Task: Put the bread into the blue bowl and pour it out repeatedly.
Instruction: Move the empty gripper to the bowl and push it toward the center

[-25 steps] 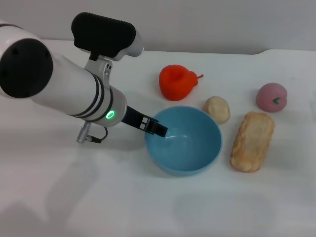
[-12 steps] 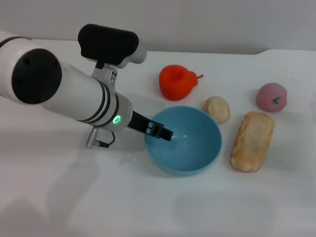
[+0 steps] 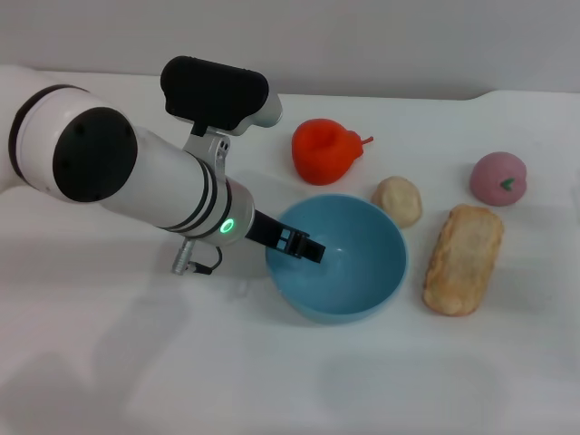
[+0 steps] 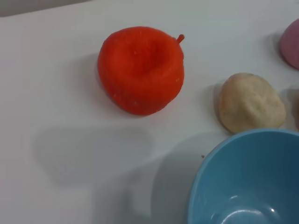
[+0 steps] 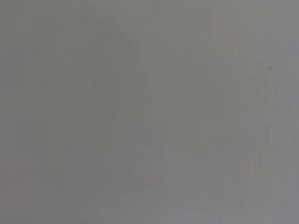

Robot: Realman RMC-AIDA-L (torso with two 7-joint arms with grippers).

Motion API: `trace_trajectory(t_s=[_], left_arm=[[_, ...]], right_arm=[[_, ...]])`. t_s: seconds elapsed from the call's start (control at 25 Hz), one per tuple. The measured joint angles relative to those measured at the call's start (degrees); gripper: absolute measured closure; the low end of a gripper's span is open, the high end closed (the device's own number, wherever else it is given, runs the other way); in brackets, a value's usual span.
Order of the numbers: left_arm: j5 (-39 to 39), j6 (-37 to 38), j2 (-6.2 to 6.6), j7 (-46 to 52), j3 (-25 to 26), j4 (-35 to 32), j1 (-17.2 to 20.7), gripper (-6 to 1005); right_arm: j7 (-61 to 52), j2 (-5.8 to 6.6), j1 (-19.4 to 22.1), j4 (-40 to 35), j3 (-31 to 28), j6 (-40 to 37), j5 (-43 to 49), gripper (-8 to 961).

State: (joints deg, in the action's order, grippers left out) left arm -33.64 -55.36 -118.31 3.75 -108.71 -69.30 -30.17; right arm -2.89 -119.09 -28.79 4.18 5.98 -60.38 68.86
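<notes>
The blue bowl (image 3: 362, 304) stands upright and empty in the middle of the white table; its rim also shows in the left wrist view (image 4: 219, 154). The bread (image 3: 464, 258), a long tan loaf, lies flat on the table just right of the bowl, touching nothing. My left gripper (image 3: 302, 245) reaches in from the left and sits at the bowl's left rim, its black tip just over the edge. The right arm is out of the head view, and the right wrist view is plain grey.
A red-orange hollow fruit toy (image 3: 324, 150) (image 4: 140, 69) sits behind the bowl. A small beige bun (image 3: 398, 199) (image 4: 251, 102) lies close to the bowl's far right rim. A pink peach toy (image 3: 498, 178) is at the far right.
My left arm has advanced to the right, and the gripper tip has slid from the bowl's left rim a little further over its inside. Bowl and bread have not moved.
</notes>
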Motion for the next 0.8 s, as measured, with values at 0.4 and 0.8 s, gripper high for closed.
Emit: trace_trajectory(t_s=[0.4, 0.8], left_arm=[[-2.4, 1.3, -0.04, 0.0, -0.3, 4.9, -2.0, 210], [-3.3, 1.6, -0.03, -0.1, -0.1, 6.5, -2.3, 347]], right_arm=[[0.0, 0.00, 0.1, -0.1, 0.0, 0.0, -0.1, 376], [0.0, 0.00, 0.2, -0.1, -0.1, 0.1, -0.2, 377]])
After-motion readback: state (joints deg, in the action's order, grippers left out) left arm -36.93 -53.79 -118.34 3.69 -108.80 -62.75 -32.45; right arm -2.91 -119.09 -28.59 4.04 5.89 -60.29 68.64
